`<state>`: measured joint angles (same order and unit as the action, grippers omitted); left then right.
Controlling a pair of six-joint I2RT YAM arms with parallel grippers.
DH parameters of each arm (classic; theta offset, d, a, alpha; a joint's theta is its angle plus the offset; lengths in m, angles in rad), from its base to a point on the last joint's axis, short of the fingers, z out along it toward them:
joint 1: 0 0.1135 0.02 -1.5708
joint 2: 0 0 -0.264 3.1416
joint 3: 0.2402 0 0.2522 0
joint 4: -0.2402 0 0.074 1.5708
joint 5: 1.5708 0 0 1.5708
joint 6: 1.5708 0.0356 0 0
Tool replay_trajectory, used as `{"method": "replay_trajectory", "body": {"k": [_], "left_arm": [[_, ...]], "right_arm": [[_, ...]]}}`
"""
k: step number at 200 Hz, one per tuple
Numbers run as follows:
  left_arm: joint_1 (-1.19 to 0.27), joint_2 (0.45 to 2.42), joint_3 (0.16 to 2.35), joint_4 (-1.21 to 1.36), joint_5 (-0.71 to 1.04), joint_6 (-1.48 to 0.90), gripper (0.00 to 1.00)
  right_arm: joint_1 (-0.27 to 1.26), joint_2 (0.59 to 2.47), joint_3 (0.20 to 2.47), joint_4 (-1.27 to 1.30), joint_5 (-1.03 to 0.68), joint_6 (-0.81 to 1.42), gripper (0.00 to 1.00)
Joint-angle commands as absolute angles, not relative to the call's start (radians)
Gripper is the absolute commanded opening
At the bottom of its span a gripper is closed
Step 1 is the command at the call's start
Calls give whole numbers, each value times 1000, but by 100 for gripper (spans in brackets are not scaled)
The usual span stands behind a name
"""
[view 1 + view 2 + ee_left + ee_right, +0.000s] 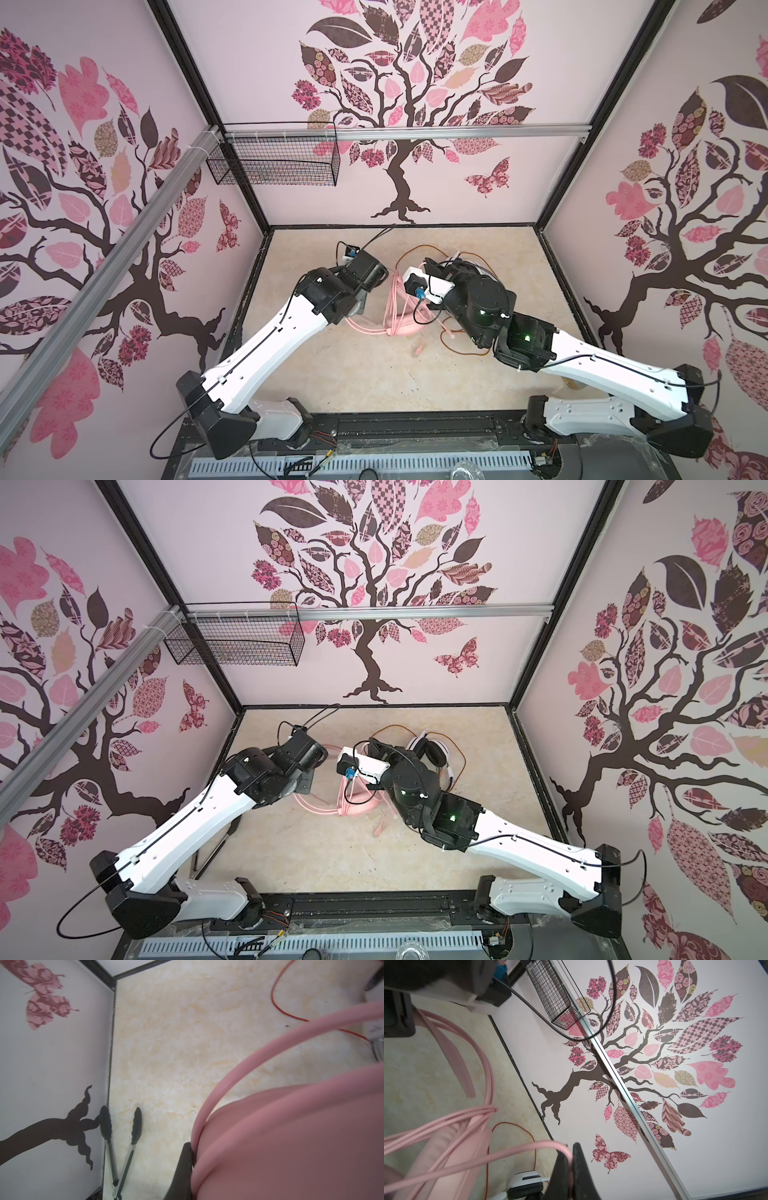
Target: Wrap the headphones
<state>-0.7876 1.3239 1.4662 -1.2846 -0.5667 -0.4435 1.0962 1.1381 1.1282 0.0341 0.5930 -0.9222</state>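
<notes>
the pink headset (405, 329) lay mid-way across the table (353, 374), its pink cable (508, 1147) partly looped around it. the left gripper (190, 1148) was clamped on it, likely as an anchor. the right gripper (571, 1157) pinched the cable, seemingly to wind slack. the white headset (432, 750) lay just behind.

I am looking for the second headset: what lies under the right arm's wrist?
In a top view, the white headset with black ear pads shows partly from under the right arm. The rest is hidden by the arm.
</notes>
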Motion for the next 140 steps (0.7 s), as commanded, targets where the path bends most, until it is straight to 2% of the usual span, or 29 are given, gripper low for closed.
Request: {"method": "replay_trajectory", "body": {"k": [1, 16, 34, 92, 140], "left_arm": [[-851, 1282, 1428, -1214, -462, -401, 0], [-854, 1283, 1419, -1202, -413, -421, 0], [-854, 1279, 1409, -1179, -356, -428, 0], [-857, 1271, 1409, -1146, -232, -426, 0], [-859, 1228, 1375, -1142, -220, -427, 0]], "right_arm": [[1092, 1099, 1144, -5, 353, -839, 0], [1092, 1093, 1150, -51, 242, -800, 0], [1092, 1092, 1143, -73, 191, -780, 0], [1086, 1135, 1149, -90, 263, -745, 0], [957, 1171, 1182, -85, 312, -599, 0]]}}
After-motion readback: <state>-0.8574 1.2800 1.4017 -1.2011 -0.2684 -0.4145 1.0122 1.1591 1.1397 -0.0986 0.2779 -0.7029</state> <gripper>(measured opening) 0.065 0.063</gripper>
